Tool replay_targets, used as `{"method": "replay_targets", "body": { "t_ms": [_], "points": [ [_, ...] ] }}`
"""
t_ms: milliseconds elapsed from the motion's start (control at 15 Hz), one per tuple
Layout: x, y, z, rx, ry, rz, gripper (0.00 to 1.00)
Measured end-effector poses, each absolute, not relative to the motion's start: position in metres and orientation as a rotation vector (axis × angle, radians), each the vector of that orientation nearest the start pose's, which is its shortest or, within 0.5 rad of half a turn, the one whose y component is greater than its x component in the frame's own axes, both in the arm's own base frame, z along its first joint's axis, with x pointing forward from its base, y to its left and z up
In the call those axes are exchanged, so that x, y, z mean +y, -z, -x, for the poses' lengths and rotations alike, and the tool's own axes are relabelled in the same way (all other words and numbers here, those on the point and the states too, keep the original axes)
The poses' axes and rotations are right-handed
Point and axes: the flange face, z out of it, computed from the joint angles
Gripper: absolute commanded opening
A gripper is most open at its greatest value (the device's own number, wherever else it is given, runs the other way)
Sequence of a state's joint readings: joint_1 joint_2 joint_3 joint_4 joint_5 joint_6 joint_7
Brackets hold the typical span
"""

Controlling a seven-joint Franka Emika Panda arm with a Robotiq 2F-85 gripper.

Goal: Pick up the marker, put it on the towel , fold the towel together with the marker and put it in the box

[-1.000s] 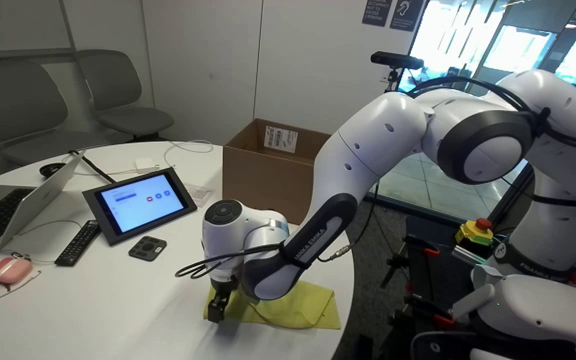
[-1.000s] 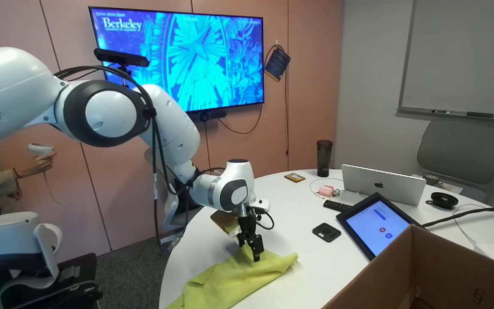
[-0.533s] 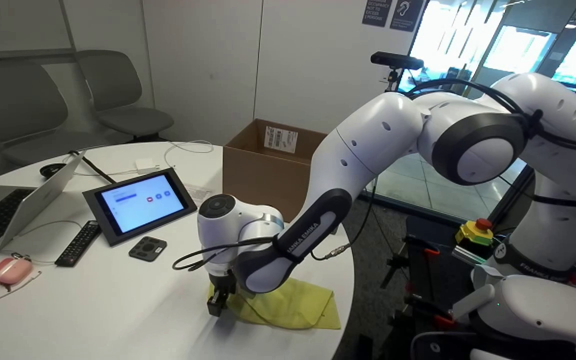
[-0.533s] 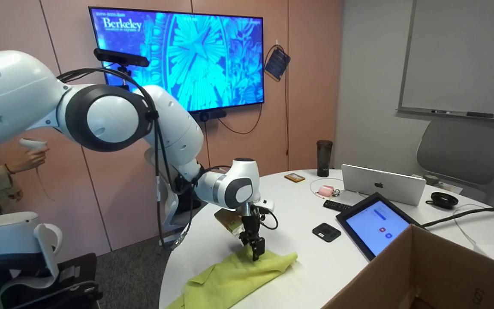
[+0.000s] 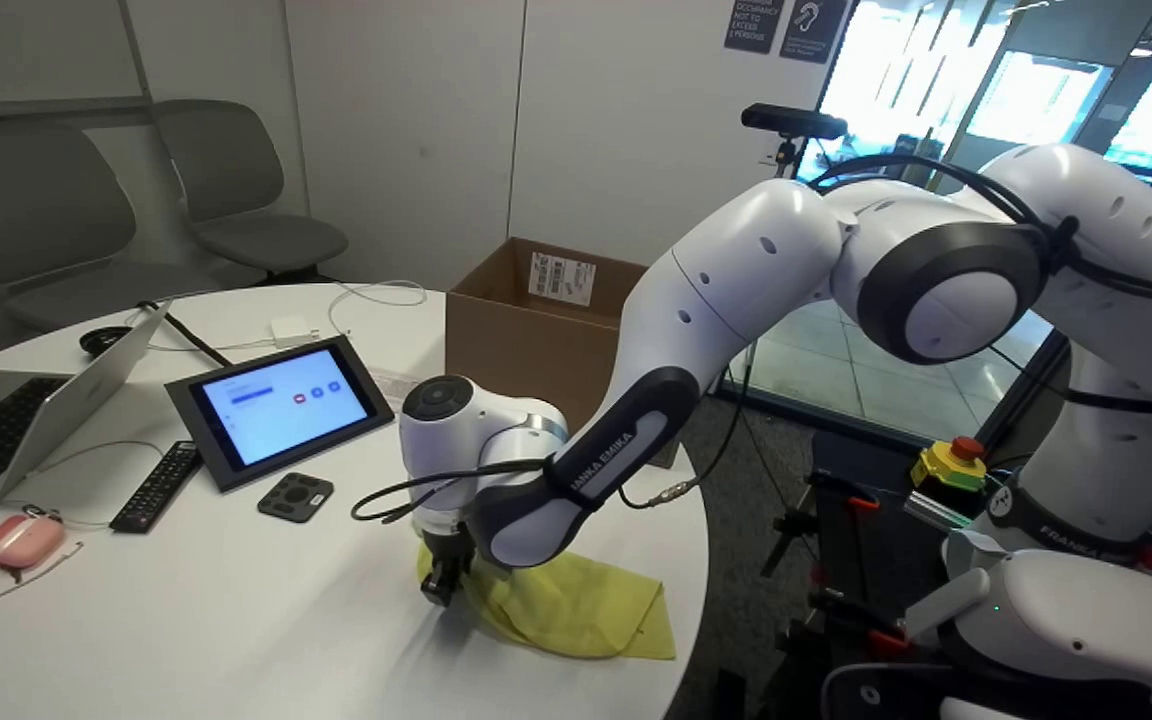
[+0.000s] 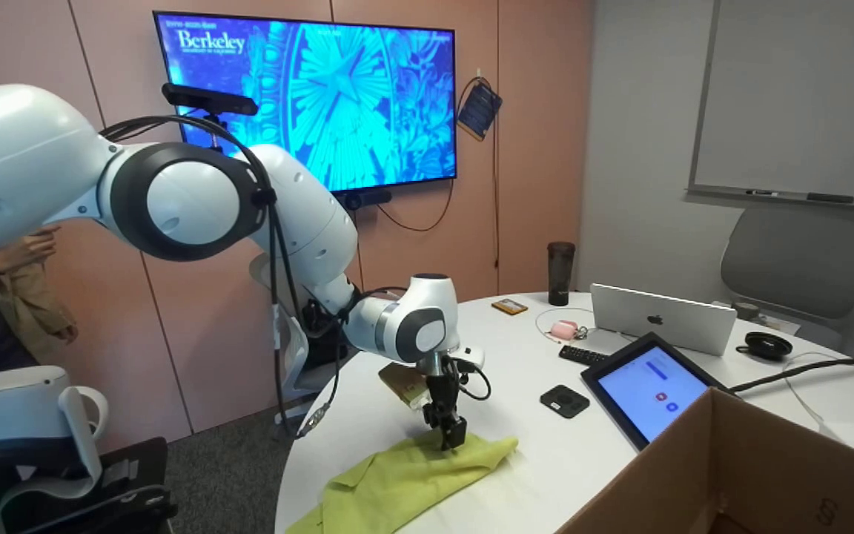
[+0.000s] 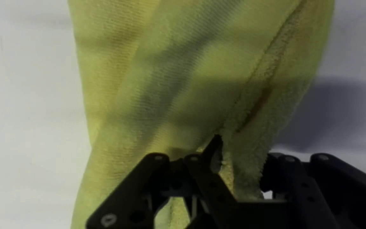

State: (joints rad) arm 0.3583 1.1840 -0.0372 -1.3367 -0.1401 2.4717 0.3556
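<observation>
Jaws: gripper (image 7: 242, 163) nearly shut, towel (image 7: 183, 95) fold pinched btwn the fingertips.
Towel: rumpled on the tbl (image 5: 256, 640), grip at 1 end, opp. end just beside the rounded tbl rim; pinched bit down at about tbl hgt.
Box (image 5: 536, 350): cardboard, open top, on the tbl, well apart fr. the gripper; 1 bottom corner peeks out near the rim.
Arm (image 5: 686, 310): cuts across in front, in an ext. view, covering pt of the box wall.
Open room: white tbl surface runs btwn towel & ctrl pad (image 5: 296, 497).
Tablet (image 5: 286, 400): tilted, screen lit, just beside the ctrl pad.
</observation>
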Motion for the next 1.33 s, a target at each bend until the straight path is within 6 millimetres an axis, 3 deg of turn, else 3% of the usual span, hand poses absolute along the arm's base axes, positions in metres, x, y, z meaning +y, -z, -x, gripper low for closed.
{"method": "replay_targets", "body": {
  "t_ms": [400, 733, 1000, 1067, 1133, 1333],
  "points": [
    [0.221, -0.03, -0.677, -0.091, 0.079, 3.266, 0.1],
    [0.268, -0.057, -0.685, -0.073, 0.172, 3.246, 0.09],
    [0.296, -0.06, -0.679, -0.05, 0.162, 3.261, 0.1],
    [0.296, -0.059, -0.678, -0.031, 0.154, 3.269, 0.12],
    [0.292, -0.056, -0.678, -0.002, 0.151, 3.278, 0.36],
    [0.27, -0.048, -0.684, 0.091, 0.157, 3.309, 0.43]
  ]
}}
